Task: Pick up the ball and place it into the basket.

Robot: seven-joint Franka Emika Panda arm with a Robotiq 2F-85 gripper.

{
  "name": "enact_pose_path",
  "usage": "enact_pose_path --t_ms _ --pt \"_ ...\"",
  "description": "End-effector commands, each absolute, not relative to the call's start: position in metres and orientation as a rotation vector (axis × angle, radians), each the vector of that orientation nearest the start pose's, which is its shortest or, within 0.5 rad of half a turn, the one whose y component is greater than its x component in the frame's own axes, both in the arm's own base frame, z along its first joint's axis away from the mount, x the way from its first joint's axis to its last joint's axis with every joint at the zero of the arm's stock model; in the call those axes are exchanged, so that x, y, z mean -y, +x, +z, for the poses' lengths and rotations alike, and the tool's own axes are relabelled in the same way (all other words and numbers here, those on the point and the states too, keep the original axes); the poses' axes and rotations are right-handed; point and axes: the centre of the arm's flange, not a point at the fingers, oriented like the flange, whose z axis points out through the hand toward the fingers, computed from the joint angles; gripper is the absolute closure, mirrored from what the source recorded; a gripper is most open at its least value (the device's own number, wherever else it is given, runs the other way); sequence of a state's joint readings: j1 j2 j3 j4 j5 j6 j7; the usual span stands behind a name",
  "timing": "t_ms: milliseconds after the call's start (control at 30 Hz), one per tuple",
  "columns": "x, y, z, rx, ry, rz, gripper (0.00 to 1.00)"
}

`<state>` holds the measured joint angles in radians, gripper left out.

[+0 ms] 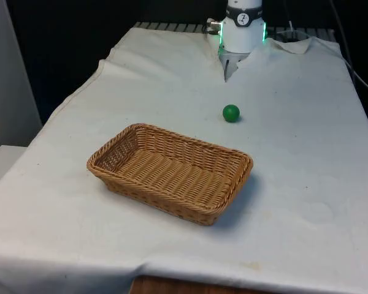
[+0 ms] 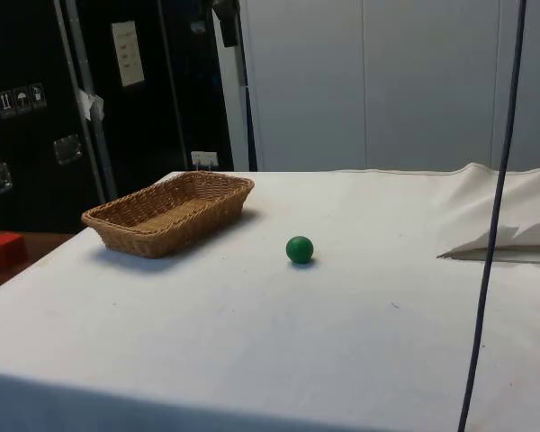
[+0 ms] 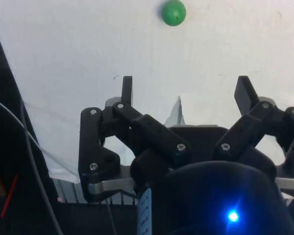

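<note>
Wrist view: the black two-finger gripper (image 3: pixel 183 90) is seen spread wide apart above the white cloth (image 3: pixel 88 49), holding and touching nothing. The small green ball (image 1: pixel 231 113) is seen resting on the cloth, near but apart from the rectangular woven wicker basket (image 1: pixel 104 164).

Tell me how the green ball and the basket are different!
The ball is green and smooth; the basket is tan and woven.
The ball is round and small; the basket is a long, open tray, far bigger.
In the front view the ball sits nearer the robot, the basket nearer the camera.
Both rest on the white cloth, apart from each other. The open gripper touches neither.
</note>
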<state>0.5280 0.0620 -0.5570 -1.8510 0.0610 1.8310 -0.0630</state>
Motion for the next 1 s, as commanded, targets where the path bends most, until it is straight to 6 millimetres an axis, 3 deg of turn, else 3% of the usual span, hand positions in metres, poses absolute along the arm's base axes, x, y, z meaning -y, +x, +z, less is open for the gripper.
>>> enact_pose_path --t_ms 0,667,967 --pt "0.006 0.569 0.484 0.025 -3.110 0.111 0.00" --pt "0.009 0.534 0.486 0.044 -3.090 0.023 0.00" --pt "0.008 0.522 0.474 0.027 -3.110 -0.001 0.00"
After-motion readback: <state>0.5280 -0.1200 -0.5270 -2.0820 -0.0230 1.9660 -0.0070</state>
